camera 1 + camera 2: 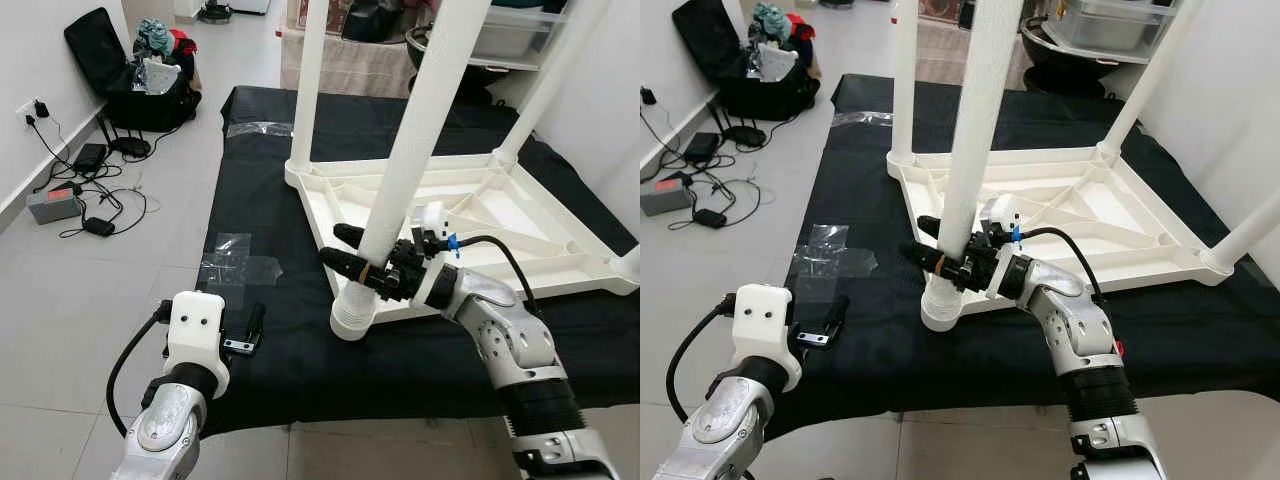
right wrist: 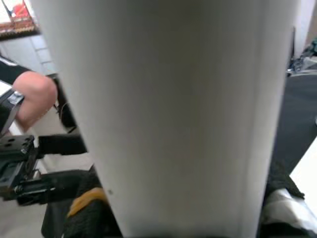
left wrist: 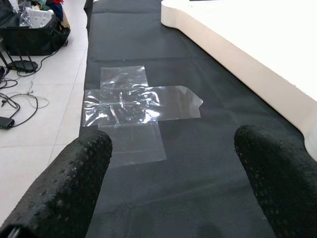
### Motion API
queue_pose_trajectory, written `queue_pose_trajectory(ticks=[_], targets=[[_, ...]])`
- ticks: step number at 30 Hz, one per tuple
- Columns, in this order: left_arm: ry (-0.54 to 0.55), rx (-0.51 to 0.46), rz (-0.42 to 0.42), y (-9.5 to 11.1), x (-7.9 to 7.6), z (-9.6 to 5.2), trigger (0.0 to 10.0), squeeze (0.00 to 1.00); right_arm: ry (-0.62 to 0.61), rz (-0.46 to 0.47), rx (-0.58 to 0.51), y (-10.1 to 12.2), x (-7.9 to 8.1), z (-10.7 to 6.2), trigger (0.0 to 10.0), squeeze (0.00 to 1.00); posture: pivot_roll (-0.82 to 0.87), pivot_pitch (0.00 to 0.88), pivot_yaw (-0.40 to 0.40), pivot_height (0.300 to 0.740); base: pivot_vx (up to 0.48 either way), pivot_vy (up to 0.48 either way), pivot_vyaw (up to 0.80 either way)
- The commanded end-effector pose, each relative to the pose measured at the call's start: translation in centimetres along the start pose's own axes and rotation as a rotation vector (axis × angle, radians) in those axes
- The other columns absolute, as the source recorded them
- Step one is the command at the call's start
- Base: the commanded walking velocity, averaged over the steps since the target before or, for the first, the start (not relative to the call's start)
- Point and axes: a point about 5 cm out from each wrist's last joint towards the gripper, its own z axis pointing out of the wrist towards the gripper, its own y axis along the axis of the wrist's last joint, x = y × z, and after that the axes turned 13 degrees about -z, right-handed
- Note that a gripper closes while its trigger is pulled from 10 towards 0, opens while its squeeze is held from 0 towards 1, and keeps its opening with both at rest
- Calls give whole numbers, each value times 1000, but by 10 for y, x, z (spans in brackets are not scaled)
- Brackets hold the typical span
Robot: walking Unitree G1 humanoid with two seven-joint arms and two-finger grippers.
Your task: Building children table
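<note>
A white plastic children's table (image 1: pixel 520 215) lies upside down on a black mat (image 1: pixel 260 180). Two legs (image 1: pixel 310 80) (image 1: pixel 555 75) stand upright at its far corners. The near table leg (image 1: pixel 420 130) leans slightly, with its ribbed foot (image 1: pixel 352 318) at the table's front-left corner. My right gripper (image 1: pixel 331 245) is shut on this leg just above the foot, one black finger on each side. The leg's white surface (image 2: pixel 173 114) is close up in the right wrist view. My left gripper (image 3: pixel 168 168) hovers open and empty over the mat's front-left part, left of the table.
Clear tape patches (image 3: pixel 138 104) are stuck on the mat ahead of the left gripper. A black open bag (image 1: pixel 130 75), cables and adapters (image 1: pixel 80 190) lie on the tiled floor at the left. Storage bins (image 1: pixel 510 35) stand behind the table, and a white wall is on the right.
</note>
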Motion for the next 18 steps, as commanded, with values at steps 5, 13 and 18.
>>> queue_pose_trajectory(ticks=[5,13,18], targets=[[-6,6,7,-2,-1,2,10000,0,-114,2,25,-6,-1,-3,0,0,134,117,-127,740,0,0,0],[-5,-20,26,5,4,9,10000,0,-443,-36,144,-19,-7,-2,0,0,129,125,-124,740,0,0,0],[1,-27,36,8,8,11,10000,0,-783,-56,289,-30,-13,-7,0,0,130,129,-121,740,0,0,0]])
